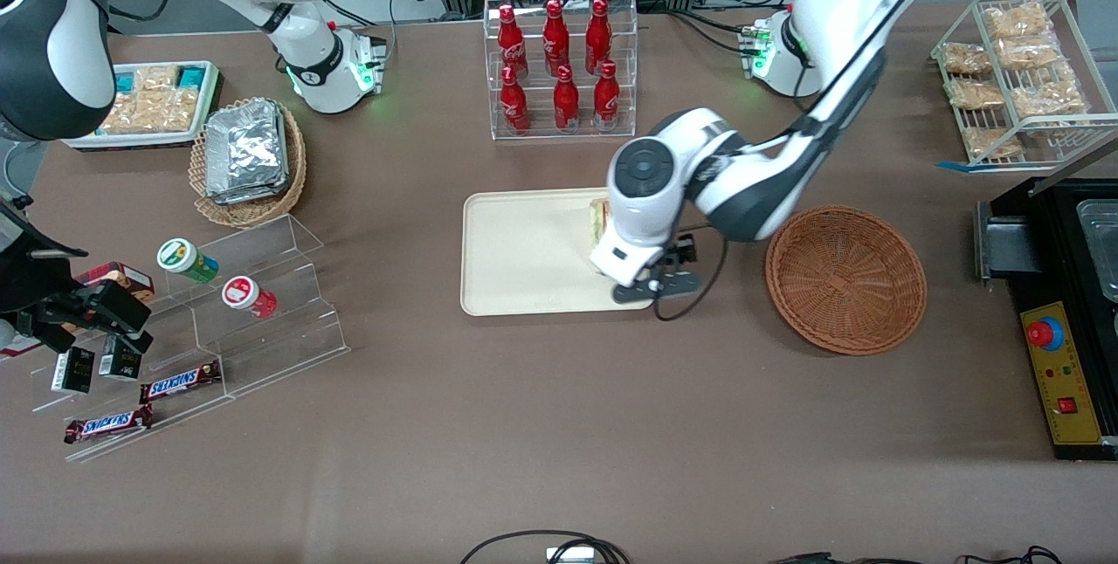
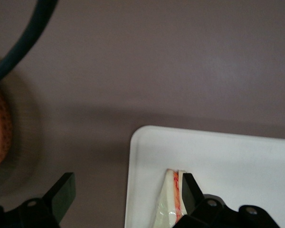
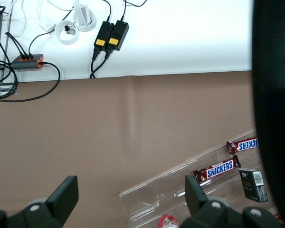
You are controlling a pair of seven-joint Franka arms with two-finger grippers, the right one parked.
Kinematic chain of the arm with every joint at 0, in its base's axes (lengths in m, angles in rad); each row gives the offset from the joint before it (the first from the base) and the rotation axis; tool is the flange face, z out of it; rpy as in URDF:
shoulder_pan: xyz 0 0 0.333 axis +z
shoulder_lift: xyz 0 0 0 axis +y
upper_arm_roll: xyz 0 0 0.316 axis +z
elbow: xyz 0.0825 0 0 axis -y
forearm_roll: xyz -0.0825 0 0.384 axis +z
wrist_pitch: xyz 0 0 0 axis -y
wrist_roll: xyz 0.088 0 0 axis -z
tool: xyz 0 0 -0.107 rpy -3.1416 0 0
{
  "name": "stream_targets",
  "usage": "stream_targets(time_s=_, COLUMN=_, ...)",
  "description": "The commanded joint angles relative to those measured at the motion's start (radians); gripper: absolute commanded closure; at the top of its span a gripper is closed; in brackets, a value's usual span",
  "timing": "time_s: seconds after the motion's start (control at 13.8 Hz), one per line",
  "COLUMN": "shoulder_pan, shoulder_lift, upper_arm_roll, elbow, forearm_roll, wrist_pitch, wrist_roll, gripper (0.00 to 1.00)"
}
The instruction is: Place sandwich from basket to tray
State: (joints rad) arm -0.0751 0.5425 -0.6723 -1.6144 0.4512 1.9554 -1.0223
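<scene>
Sandwich on tray, gripper jaws apart.

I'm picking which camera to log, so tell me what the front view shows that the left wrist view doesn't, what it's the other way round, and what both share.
Only the front view shows the whole basket with nothing in it, the full tray, the rack of red bottles and the foil packets. Only the left wrist view shows the gripper open, fingers apart, one fingertip beside the sandwich and the other over bare table. Both show the sandwich lying on the tray near the edge toward the basket.
</scene>
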Motion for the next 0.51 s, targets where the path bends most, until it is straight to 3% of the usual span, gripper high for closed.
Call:
stream_targets(time_s=0.0, shoulder_pan=0.058, shoulder_lift=-0.110, upper_arm_roll=-0.003, elbow=-0.002, forearm_roll=-0.048, wrist_pitch=-0.064, wrist_roll=-0.013, gripper=0.01)
stream_targets(time_s=0.43, shoulder_pan=0.139, shoulder_lift=-0.131, upper_arm_roll=-0.004, elbow=0.090, forearm_roll=-0.114, wrist_pitch=-0.210, wrist_roll=0.085, gripper=0.01)
